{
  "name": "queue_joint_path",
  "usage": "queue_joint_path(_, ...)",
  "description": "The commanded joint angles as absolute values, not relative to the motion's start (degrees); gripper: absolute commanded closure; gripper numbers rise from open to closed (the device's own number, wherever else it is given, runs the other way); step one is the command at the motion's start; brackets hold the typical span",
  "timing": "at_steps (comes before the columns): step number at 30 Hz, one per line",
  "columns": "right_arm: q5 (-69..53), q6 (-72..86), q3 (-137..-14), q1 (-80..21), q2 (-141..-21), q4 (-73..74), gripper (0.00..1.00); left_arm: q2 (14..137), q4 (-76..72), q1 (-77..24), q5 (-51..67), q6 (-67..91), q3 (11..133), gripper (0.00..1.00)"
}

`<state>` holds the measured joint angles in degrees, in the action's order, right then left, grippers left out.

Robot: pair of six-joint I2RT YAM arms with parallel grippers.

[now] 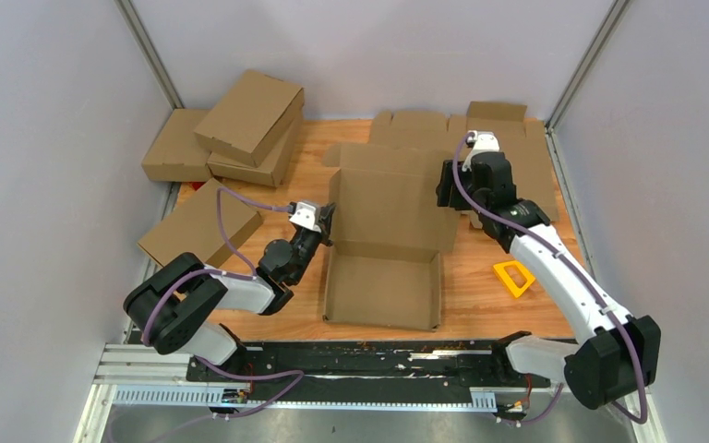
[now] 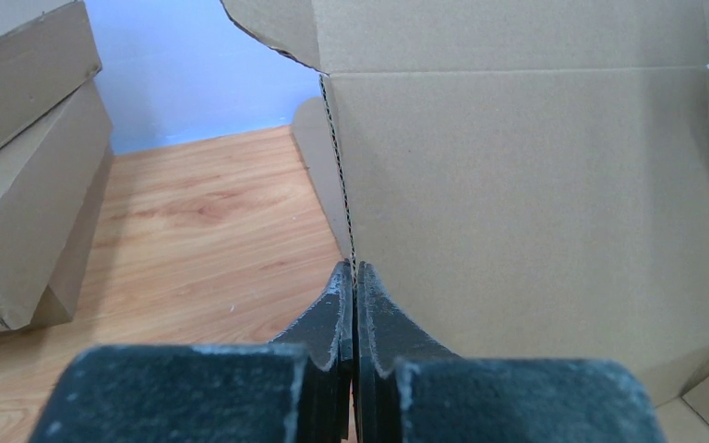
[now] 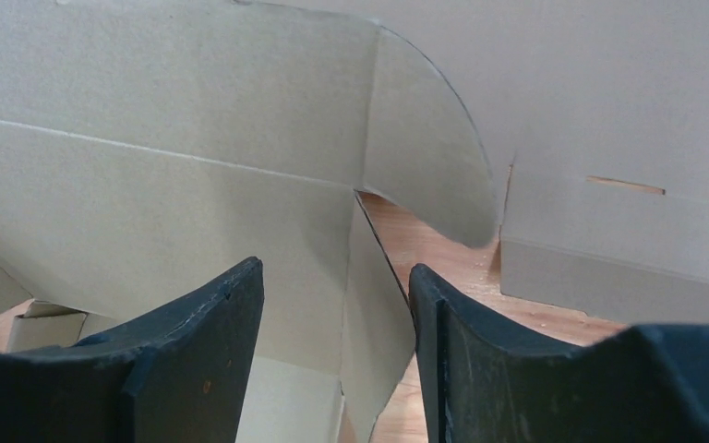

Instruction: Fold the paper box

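The wooden bench [image 1: 480, 277] fills the middle of the top view, with grey walls on three sides. At its centre sits the paper box [image 1: 388, 240], half formed. Its shallow tray lies toward the near edge with low walls standing up, and its big lid panel rises behind the tray, a flap sticking out at each upper corner.

At the back left, several closed brown boxes [image 1: 240, 129] lie stacked and leaning on each other, and one more closed box [image 1: 198, 226] lies beside the left arm. Flat die-cut cardboard sheets [image 1: 535, 157] lie along the back right of the bench, partly behind the right arm.

The left hand [image 1: 318, 221] is at the left edge of the lid panel. In its wrist view its fingers [image 2: 374, 309] are clenched together, with their tips at the corrugated edge of the panel [image 2: 517, 203]. Whether any cardboard is pinched between them cannot be told.

The right hand [image 1: 448, 189] is at the right side of the lid panel. In its wrist view its fingers [image 3: 212, 323] are spread wide, released, and a thin side wall of the box [image 3: 148, 185] stands in the gap between them.

A small yellow frame-shaped object [image 1: 514, 277] lies on the bench to the right of the tray, near the right arm.
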<state>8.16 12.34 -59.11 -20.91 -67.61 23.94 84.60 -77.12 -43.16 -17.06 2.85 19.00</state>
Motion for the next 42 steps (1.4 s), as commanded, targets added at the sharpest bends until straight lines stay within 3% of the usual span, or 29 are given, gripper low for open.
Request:
queue_joint_path(1, 5.6, 11.4, -64.7, -21.0, -71.2, 26.6, 0.41, 83.0, -79.4, -43.7, -15.8, 0.9, 18.7, 1.0)
queue_joint_path(3, 5.2, 11.5, -65.6, -21.0, -72.5, 26.8, 0.5, 83.0, -79.3, -43.7, -15.3, 0.5, 18.7, 1.0)
queue_joint_path(5, 5.0, 11.5, -65.9, -21.0, -73.1, 26.5, 0.78, 83.1, -79.4, -43.7, -15.3, 0.7, 18.8, 1.0)
queue_joint_path(7, 5.1, 11.2, -65.8, -21.0, -73.2, 26.3, 0.99, 82.9, -79.1, -43.7, -16.1, 1.1, 18.8, 0.98)
queue_joint_path(8, 5.3, 10.9, -65.7, -21.0, -73.3, 26.3, 1.0, 82.5, -78.5, -43.7, -16.9, 1.6, 18.8, 0.87)
queue_joint_path(10, 6.4, 10.2, -65.5, -21.1, -73.0, 26.4, 1.0, 80.6, -77.0, -43.7, -15.3, 2.2, 18.3, 0.38)
queue_joint_path(11, 7.4, 10.0, -65.2, -21.1, -72.7, 26.4, 1.0, 79.4, -76.5, -43.7, -14.1, 2.4, 18.2, 0.21)
queue_joint_path(13, 9.3, 9.3, -63.7, -21.1, -71.3, 25.0, 1.0, 76.2, -72.7, -43.6, -13.5, 2.6, 18.9, 0.03)
queue_joint_path(20, 9.5, 8.1, -61.3, -21.1, -67.1, 21.3, 1.0, 65.9, -21.9, -40.6, -19.4, 6.5, 41.3, 0.04)
queue_joint_path(22, 8.9, 7.8, -61.3, -21.1, -67.1, 21.3, 1.0, 65.1, -10.6, -37.3, -13.3, 9.8, 46.3, 0.0)
queue_joint_path(25, 8.1, 7.7, -61.2, -21.1, -66.9, 21.6, 1.0, 63.9, -6.3, -32.6, -4.2, 14.6, 48.7, 0.0)
queue_joint_path(29, 7.9, 8.4, -59.4, -21.2, -65.8, 20.2, 1.0, 67.4, 4.0, -29.5, -0.3, 14.5, 55.0, 0.01)
queue_joint_path(34, 7.6, 8.9, -59.0, -21.3, -66.1, 20.1, 1.0, 71.7, 8.8, -29.2, 5.9, 13.1, 60.7, 0.16)
queue_joint_path(36, 7.4, 8.9, -59.2, -21.4, -66.3, 20.2, 1.0, 74.9, 12.0, -29.2, 6.2, 12.9, 65.1, 0.17)
queue_joint_path(37, 7.4, 9.0, -59.3, -21.7, -66.4, 20.4, 1.0, 78.6, 16.6, -29.0, 6.9, 12.4, 69.4, 0.25)
queue_joint_path(42, 7.3, 8.8, -60.1, -21.8, -66.7, 21.0, 1.0, 82.9, 22.3, -28.9, 6.9, 11.7, 74.3, 0.45)
